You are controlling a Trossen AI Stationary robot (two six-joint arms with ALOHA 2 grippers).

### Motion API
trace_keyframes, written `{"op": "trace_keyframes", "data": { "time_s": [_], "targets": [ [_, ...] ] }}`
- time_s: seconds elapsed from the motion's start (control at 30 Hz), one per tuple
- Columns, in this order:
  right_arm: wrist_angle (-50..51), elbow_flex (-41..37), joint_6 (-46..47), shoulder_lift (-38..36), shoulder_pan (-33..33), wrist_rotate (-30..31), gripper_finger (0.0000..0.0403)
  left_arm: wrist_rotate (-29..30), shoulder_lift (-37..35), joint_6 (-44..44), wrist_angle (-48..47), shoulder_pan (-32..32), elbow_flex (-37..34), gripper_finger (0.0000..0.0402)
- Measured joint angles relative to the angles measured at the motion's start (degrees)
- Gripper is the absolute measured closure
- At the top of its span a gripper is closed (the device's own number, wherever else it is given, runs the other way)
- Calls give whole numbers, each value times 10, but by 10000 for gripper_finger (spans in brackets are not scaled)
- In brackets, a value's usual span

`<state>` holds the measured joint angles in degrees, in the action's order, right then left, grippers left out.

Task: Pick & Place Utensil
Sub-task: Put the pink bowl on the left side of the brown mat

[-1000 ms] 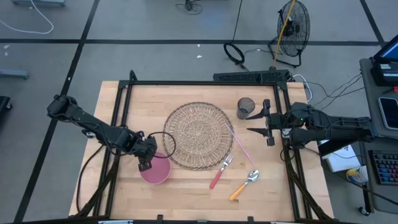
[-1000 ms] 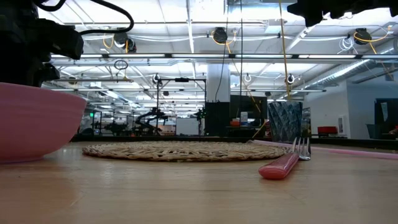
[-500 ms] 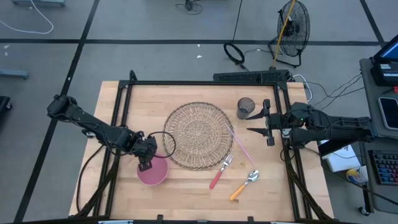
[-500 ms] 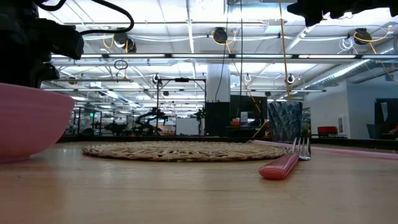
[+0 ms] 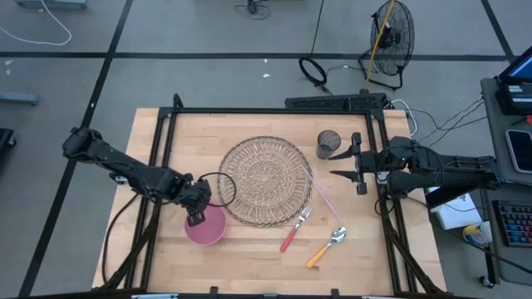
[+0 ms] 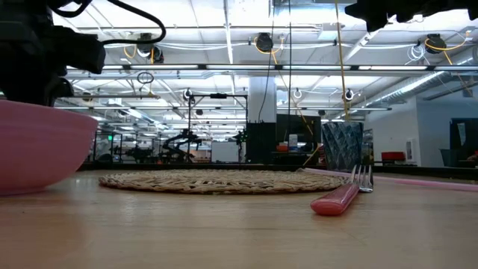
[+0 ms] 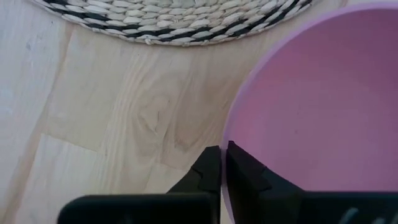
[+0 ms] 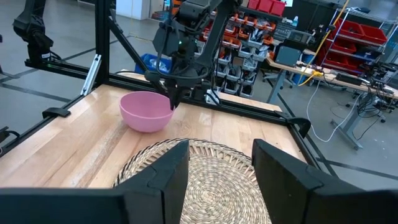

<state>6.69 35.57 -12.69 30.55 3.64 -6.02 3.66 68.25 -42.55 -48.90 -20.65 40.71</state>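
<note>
The left gripper [image 5: 196, 218] pinches the rim of the pink bowl [image 5: 208, 227] — the bowl sits just beside the round woven mat [image 5: 266, 179]. The right gripper [image 5: 342, 174] waits near the dark cup [image 5: 328, 143], fingers spread. The pink fork [image 5: 293, 230] and orange spoon [image 5: 326, 247] lie on the table [image 5: 249, 257] — apart.

A: Which utensils are seen on the tabletop [image 5: 249, 249]?
B: A pink-handled fork [image 5: 294, 229] is laid flat, tines touching the woven mat [image 5: 265, 180] edge. An orange-handled spoon [image 5: 326, 247] is laid just beside it, apart.
A: And the pink bowl [image 5: 207, 226]?
B: Upright; its rim is clamped by the left gripper [image 5: 196, 218].
</note>
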Motion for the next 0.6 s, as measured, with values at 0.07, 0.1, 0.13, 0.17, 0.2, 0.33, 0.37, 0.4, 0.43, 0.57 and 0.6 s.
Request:
{"op": "trace_keyframes", "data": {
  "time_s": [0.07, 0.1, 0.13, 0.17, 0.2, 0.33, 0.37, 0.4, 0.43, 0.57, 0.6],
  "targets": [
    [0, 0, 0, 0, 0, 0, 239, 0, 0, 0, 0, 5, 0, 381],
    [0, 0, 0, 0, 0, 0, 239, 0, 0, 1, 0, 7, 0, 376],
    [0, 0, 0, 0, 0, 0, 238, 0, 0, 3, 0, 9, 0, 372],
    [0, 0, 0, 0, 0, 0, 238, 0, 0, 4, 0, 11, 0, 371],
    [0, 0, 0, 0, 0, 0, 238, -2, 0, 6, 0, 13, 0, 372],
    [0, 0, 0, 0, 0, 0, 240, -10, 0, 20, 7, 20, 0, 392],
    [0, 0, 0, 0, 0, 0, 240, -12, 0, 24, 12, 22, 0, 393],
    [0, 0, 0, 0, 0, 0, 240, -13, 0, 29, 17, 24, 0, 391],
    [0, 0, 0, 0, 0, 0, 239, -15, 0, 31, 21, 26, 0, 387],
    [0, 0, 0, 0, 0, 0, 239, -21, 0, 34, 26, 31, 0, 366],
    [0, 0, 0, 0, 0, 0, 240, -21, 0, 34, 26, 31, 0, 365]
  ]
}}
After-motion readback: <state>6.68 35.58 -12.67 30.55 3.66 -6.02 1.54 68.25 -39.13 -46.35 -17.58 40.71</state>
